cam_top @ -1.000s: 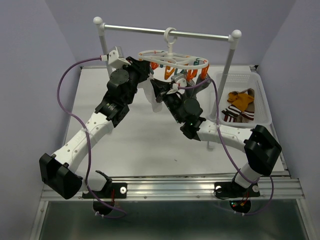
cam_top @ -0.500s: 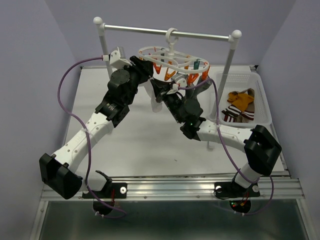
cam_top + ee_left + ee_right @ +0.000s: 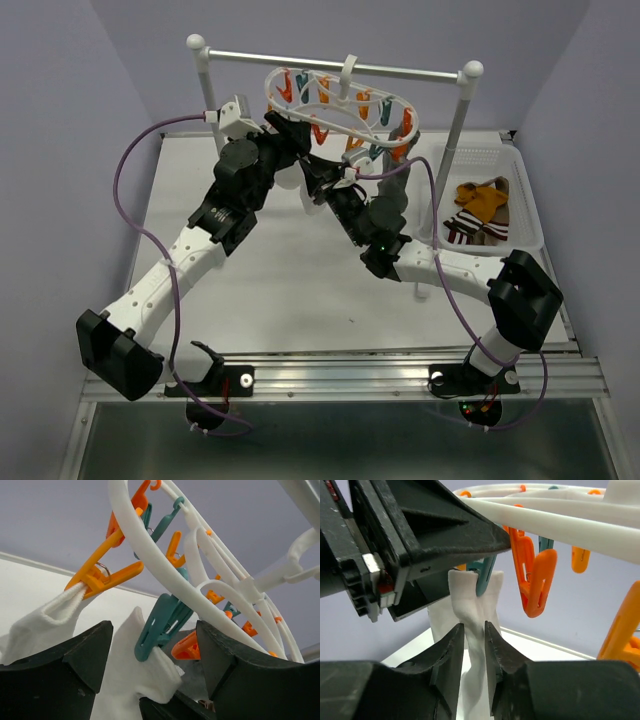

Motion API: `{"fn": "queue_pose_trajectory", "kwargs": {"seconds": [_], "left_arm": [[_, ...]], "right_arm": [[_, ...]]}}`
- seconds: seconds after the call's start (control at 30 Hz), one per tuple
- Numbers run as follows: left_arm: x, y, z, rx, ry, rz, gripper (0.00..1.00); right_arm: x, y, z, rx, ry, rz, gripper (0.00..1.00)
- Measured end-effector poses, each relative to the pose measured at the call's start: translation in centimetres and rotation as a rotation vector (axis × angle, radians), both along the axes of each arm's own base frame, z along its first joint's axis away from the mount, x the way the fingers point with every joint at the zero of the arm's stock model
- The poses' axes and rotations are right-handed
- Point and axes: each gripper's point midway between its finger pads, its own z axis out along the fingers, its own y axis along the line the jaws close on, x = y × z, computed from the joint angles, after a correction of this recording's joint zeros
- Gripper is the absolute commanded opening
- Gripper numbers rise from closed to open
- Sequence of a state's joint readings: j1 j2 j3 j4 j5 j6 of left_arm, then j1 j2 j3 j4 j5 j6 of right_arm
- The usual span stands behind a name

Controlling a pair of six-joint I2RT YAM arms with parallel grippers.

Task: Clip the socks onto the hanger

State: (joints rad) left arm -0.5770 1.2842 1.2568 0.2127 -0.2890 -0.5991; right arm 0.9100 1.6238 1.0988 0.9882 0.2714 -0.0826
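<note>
White sock (image 3: 470, 592) hung from teal clip (image 3: 162, 622) beneath hanger (image 3: 150, 555), long axis vertical; left gripper (image 3: 152, 645) spread wide below hanger; right gripper (image 3: 474, 630) narrowly parted about sock, grip undeterminable.

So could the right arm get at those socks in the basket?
Probably yes. The white basket sits open-topped just beside that arm, nothing covering the socks. But the right gripper is busy at a white sock under the hanger, so it must let go first.

A robot lab booth: bare lilac walls (image 3: 60, 120), aluminium mounting rail (image 3: 340, 377).
</note>
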Motion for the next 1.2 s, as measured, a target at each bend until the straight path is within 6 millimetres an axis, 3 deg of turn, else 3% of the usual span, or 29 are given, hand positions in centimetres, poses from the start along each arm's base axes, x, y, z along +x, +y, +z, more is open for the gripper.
{"fn": "queue_pose_trajectory", "kwargs": {"seconds": [0.07, 0.1, 0.17, 0.33, 0.53, 0.83, 1.0, 1.13, 1.2], "left_arm": [[-0.2, 0.1, 0.3, -0.004, -0.005, 0.0, 0.9], [-0.4, 0.2, 0.5, -0.007, -0.01, 0.0, 0.99], [-1.4, 0.9, 2.0, -0.023, -0.043, -0.002, 0.99], [-3.4, 0.4, 3.1, 0.015, -0.08, -0.092, 0.99], [-6.0, 1.1, 2.3, 0.083, -0.096, -0.147, 0.99], [-10.1, 3.1, 0.8, 0.178, -0.156, -0.186, 0.99], [-10.6, 4.1, 0.9, 0.19, -0.168, -0.159, 0.99], [-10.8, 4.3, -1.3, 0.211, -0.129, -0.161, 0.99], [-10.7, 4.3, -2.1, 0.216, -0.108, -0.156, 0.99]], "right_arm": [[0.0, 0.0, 0.0, -0.001, 0.001, -0.002, 0.59], [0.0, 0.0, 0.0, 0.0, 0.002, -0.002, 0.99], [0.1, 0.1, -0.5, -0.016, 0.013, -0.002, 1.0], [0.2, -0.5, -2.1, -0.062, 0.068, -0.022, 1.0], [-0.8, -3.2, -5.4, -0.122, 0.188, -0.071, 1.0], [-4.3, -7.5, -9.9, -0.161, 0.395, -0.068, 1.0], [-7.2, -10.9, -15.7, -0.203, 0.582, -0.089, 1.0], [-9.2, -14.3, -16.8, -0.156, 0.674, -0.14, 1.0], [-9.7, -16.6, -16.2, -0.105, 0.691, -0.196, 1.0]]}}
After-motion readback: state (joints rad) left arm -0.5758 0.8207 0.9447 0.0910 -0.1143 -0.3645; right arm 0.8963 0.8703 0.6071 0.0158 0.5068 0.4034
